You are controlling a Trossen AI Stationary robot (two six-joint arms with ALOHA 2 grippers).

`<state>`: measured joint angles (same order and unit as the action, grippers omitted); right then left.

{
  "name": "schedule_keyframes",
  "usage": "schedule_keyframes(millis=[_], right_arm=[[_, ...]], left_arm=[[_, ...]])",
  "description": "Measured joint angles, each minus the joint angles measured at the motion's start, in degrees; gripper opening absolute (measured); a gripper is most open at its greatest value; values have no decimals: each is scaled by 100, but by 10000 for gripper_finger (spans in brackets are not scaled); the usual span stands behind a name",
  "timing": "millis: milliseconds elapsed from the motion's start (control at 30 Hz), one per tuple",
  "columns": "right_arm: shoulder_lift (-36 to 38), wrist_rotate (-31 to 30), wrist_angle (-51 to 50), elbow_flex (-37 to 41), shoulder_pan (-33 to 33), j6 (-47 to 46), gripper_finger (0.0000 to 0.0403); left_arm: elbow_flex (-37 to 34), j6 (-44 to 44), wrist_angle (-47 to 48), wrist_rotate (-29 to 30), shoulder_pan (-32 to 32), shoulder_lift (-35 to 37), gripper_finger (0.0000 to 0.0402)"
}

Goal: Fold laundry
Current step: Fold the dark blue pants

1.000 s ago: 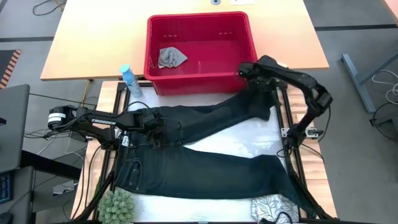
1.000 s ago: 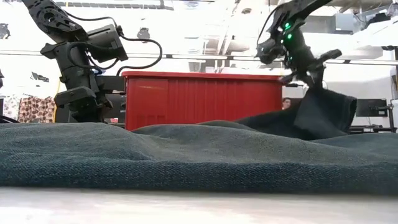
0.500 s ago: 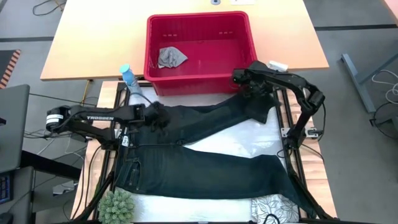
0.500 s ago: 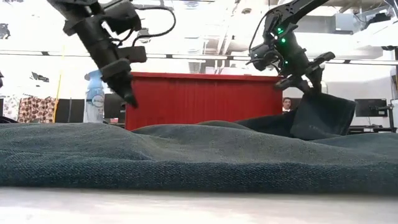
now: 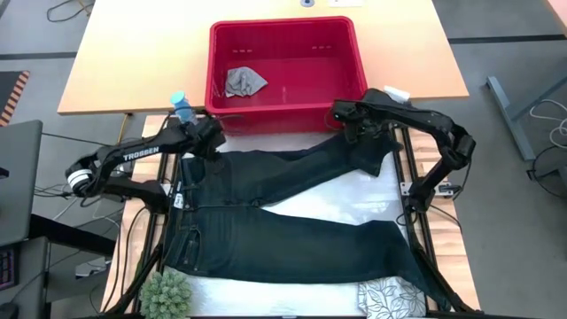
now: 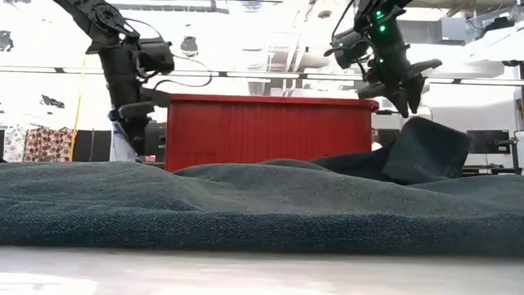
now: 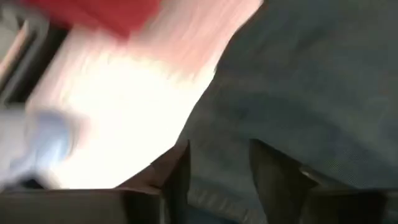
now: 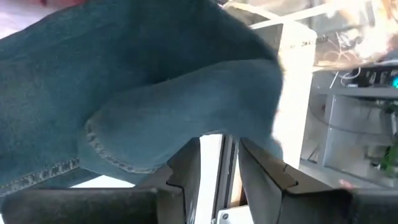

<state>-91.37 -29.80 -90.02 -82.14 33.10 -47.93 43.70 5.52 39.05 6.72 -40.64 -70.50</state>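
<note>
Jeans [image 5: 292,221] lie spread flat on the bench [image 5: 345,199] for folding; both tools, left [image 5: 210,138] and right [image 5: 353,124], hover part-open and empty above them.

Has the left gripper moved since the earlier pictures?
Yes. The left gripper went from the waist end of the jeans toward the red basket, now near its front corner.

One jeans [image 5: 283,208], two cloths [image 5: 244,81], one basket [image 5: 285,58].
</note>
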Motion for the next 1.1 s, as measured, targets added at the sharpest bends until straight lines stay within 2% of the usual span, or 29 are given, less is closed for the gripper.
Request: schedule_keyframes(millis=[167,333,467,600,667,800,933,1100], right_arm=[[-5,-9,2,-1,-187,290,133],[-5,-22,2,-1,-319,503,132],[-5,-46,4,-1,-386,513,132],[-5,-44,3,-1,-393,510,132],[-5,-44,2,-1,-398,515,132],[-5,-25,3,-3,-444,633,132],[-5,-17,4,-3,-561,644,132],[-5,-84,7,-5,-724,658,132]], left_arm=[[-151,27,91,-61,-297,-92,189],[-602,-71,-348,-464,-337,-87,192],[-984,-66,-701,-148,-335,-87,192],[-1167,-146,-815,-180,-343,-87,192],[-1182,-468,-826,-189,-364,-181,192],[-1159,-846,-612,-835,-549,-631,188],[-1035,-1030,-746,-966,-545,-1095,147],[-881,-1237,-616,-994,-541,-1026,35]])
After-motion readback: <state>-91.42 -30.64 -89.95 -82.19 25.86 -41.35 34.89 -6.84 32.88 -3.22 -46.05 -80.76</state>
